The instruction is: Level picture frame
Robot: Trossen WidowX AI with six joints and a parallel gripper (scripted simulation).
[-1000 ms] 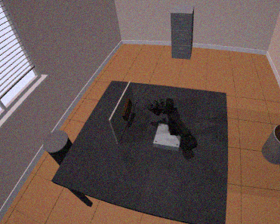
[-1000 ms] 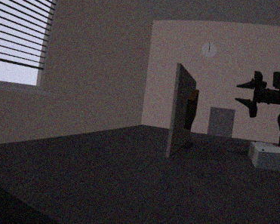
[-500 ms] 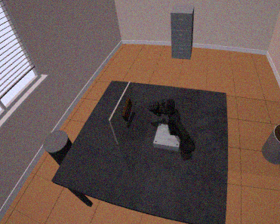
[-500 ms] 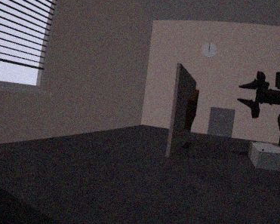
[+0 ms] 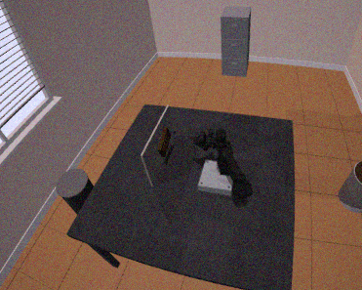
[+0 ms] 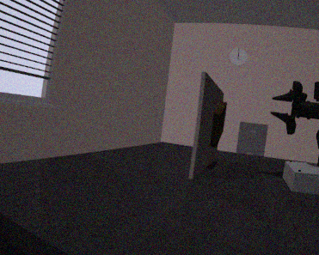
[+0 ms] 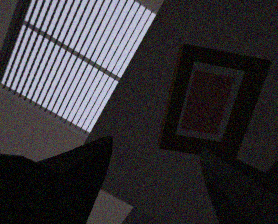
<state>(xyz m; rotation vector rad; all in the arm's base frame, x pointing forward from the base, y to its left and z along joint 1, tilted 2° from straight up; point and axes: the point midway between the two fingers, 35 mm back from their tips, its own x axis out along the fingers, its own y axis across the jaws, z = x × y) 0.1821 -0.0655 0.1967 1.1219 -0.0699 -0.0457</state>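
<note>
My gripper (image 5: 194, 148) (image 6: 273, 106): standing partly wide, holding nothing, apart from the frame.
Picture frame (image 5: 164, 143) (image 6: 219, 124) (image 7: 188, 101): hanging on the upright panel (image 5: 147, 163) (image 6: 198, 125).
Next look: I am judging tilt against panel edges, since my wrist view is canted.

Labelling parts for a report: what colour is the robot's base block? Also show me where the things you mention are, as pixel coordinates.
Light grey (image 5: 216, 186) (image 6: 312, 180); the top view shows it best.

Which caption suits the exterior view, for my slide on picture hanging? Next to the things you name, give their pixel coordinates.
Open gripper (image 6: 272, 106) facing a picture frame (image 6: 219, 124) on an upright panel (image 6: 199, 128), apart from it.
</note>
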